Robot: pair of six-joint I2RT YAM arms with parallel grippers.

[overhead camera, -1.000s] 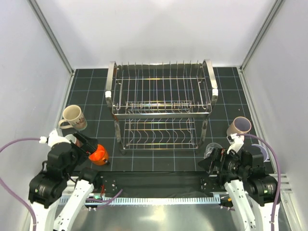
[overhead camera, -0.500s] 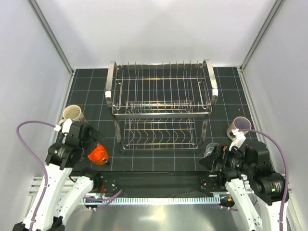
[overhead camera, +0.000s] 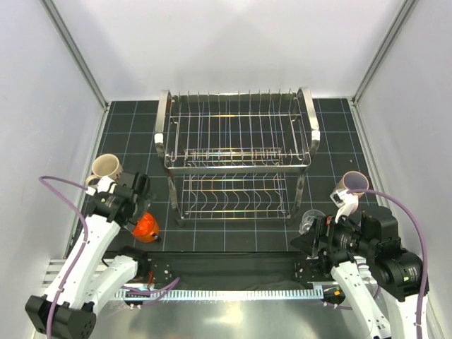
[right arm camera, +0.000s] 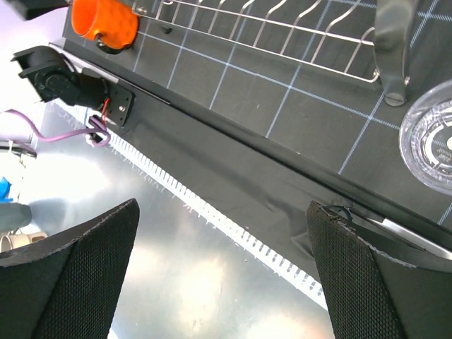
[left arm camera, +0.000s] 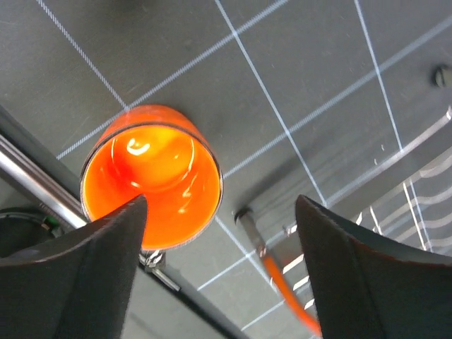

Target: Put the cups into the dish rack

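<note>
Where the black mat point(overhead camera: 233, 240) with its pale grid lines covers the tabletop, the chrome wire rack point(overhead camera: 236, 159) stands in the middle, two tiers high, its long side facing my arms. Plain pale walls point(overhead camera: 233, 42) close the space on the left, back and right, with a slanting metal post point(overhead camera: 74, 53) in each far corner. At the near edge the mat gives way to a dark strip and then a sheet of bright metal point(overhead camera: 233, 318) (it throws back a soft glare in the right wrist view).

My left tool point(left arm camera: 219, 268) hangs over the mat at the near left, spread wide and gripping nothing. The orange cup point(left arm camera: 152, 176) stands upright just below it, mouth up, and one finger point(left arm camera: 78, 275) crosses in front of its rim in the wrist view. Whether it touches the rim I cannot tell. The cream mug point(overhead camera: 106, 167) sits on the mat just beyond, near the left wall.

My right tool point(right arm camera: 222, 268) is spread wide too, with nothing between its fingers, pointing down over the near edge. The clear glass point(right arm camera: 431, 134) stands on the mat just beside the rack's near right foot point(right arm camera: 392, 49). A brownish cup point(overhead camera: 351, 185) sits further right, close to the wall. All four cups are on the mat, outside the rack.
</note>
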